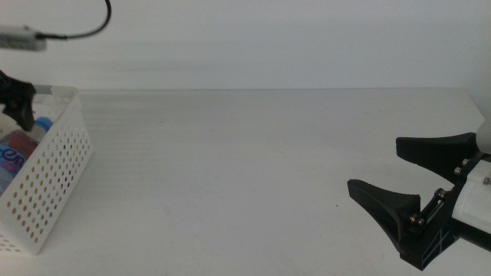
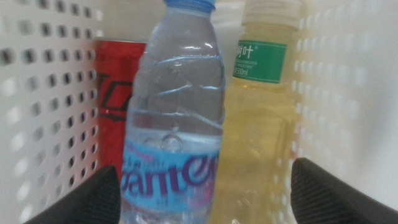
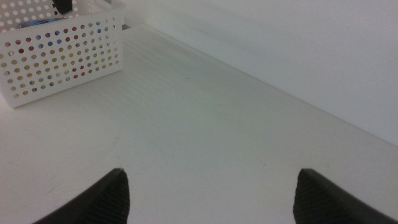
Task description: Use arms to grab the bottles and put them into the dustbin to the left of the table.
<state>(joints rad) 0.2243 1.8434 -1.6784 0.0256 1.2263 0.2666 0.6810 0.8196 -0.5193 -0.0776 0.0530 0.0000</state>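
left end effector [image 2: 202, 186] apart above bottles [image 2: 177, 118] in dustbin [image 1: 54, 180]; right end effector [image 1: 391, 172] apart, waiting.

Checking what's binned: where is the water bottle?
Inside the dustbin at the table's left edge, the water bottle stands between the red can and the yellow juice bottle.

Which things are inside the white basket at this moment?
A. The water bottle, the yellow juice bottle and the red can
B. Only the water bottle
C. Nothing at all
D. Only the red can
A: the left wrist view shows the water bottle, the yellow juice bottle and the red can together between the perforated walls of the basket.
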